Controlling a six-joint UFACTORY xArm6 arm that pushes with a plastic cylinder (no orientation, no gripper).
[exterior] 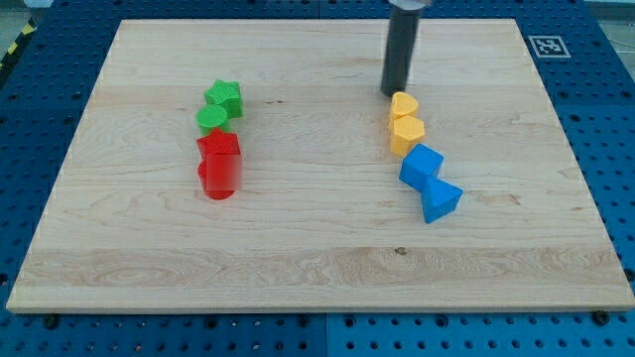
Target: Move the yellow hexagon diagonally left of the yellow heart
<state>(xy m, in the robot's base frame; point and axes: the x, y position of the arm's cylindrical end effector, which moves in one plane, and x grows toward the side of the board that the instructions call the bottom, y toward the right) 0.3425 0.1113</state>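
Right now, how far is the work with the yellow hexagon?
Done: nothing visible yet. The two yellow blocks, the upper one and the lower one, touch in one column; the lower one is the hexagon. In hand: my tip stands just above the upper one. Left: the whole diagonal push.

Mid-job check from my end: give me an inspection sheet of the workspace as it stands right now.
Surface: wooden board lying on a blue perforated table.
Job's things: two yellow blocks touch in a column; upper yellow block, lower yellow block. Which is the hexagon: the lower one.
Clutter: blue block and blue block below the yellows; green star, green block, red block and red cylinder at the view's left.
Pincer: none fitted; my tip sits just above the upper yellow block, at its top-left edge.
Cables: nothing seen.
Surroundings: marker tag at the board's top right corner.
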